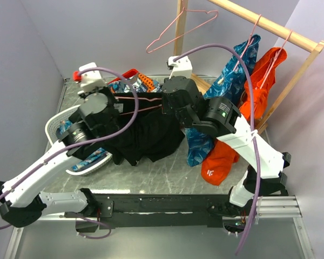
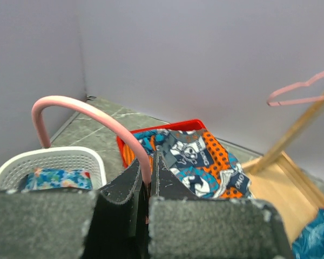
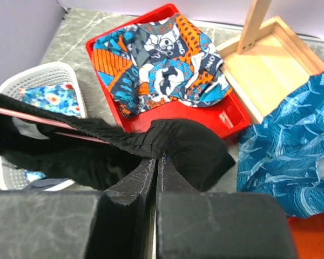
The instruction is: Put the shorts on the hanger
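Shorts (image 1: 146, 137) hang draped over the hanger (image 1: 143, 99), held up above the middle of the table (image 1: 167, 172), black fabric drooping toward the near side. Hanger lies roughly level, running left to right between the two grippers. Left gripper (image 2: 149, 178): fingers closed tight on the pink wire just below the hook, which arches up and to the left in the wrist view. Right gripper (image 3: 156, 164): fingers pressed together with a fold of the shorts pinched at their tips (cannot tell whether the wire is also caught inside the fabric). Pink wire shows emerging from the cloth to the left of that grip. Beyond, at the far side: red tray (image 3: 227, 116) holding a patterned garment (image 3: 162, 65). White basket (image 1: 56, 121) at the left. Wooden rail (image 1: 270, 24) at the far right carries a blue garment (image 1: 232, 70), an orange garment (image 1: 259, 81), and a bare hanger (image 1: 178, 29).
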